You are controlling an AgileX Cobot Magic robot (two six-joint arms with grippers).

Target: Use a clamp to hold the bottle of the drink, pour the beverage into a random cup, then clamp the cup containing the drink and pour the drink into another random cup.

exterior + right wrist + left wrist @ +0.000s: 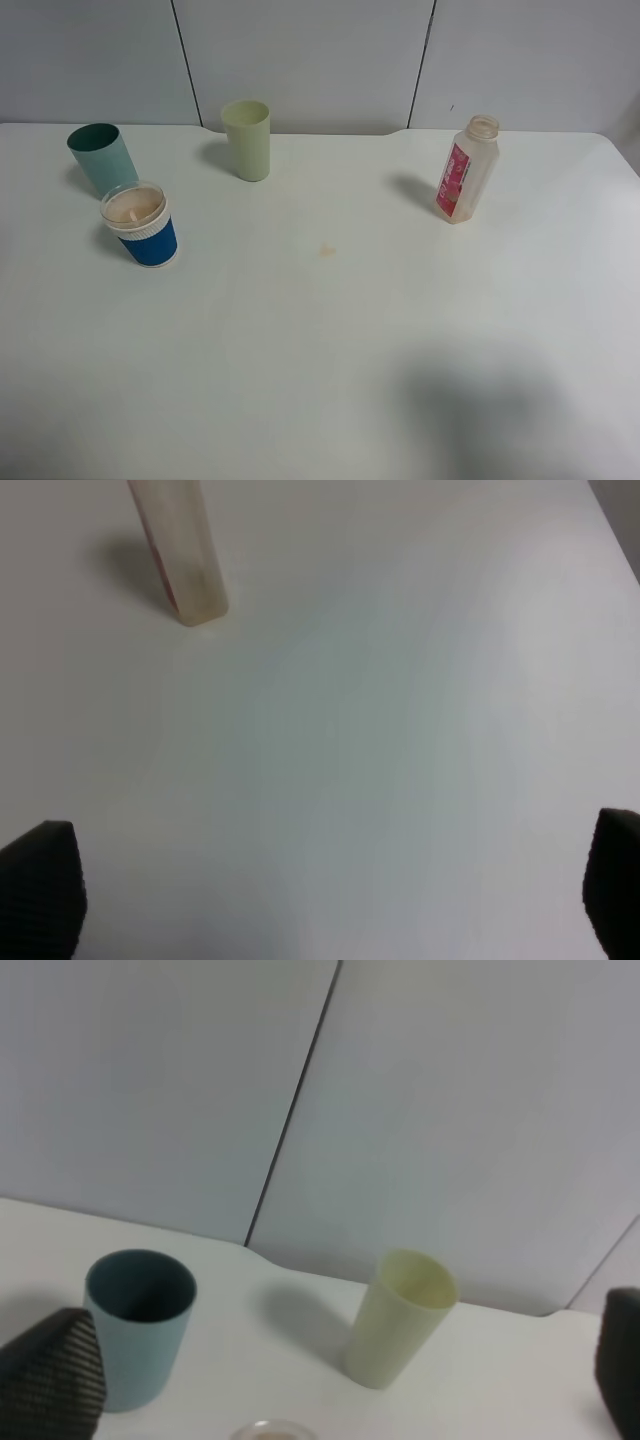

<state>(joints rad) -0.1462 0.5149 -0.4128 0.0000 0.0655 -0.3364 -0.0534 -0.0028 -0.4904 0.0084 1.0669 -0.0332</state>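
Uncapped bottle upright, well apart from three cups, already emptied; both claws spread apart, empty, unengaged.

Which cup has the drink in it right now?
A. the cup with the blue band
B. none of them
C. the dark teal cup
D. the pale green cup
A: the cup with the blue band shows a tan liquid surface inside its clear rim, while nothing shows inside the teal cup or, as the left wrist view shows it, the green cup.
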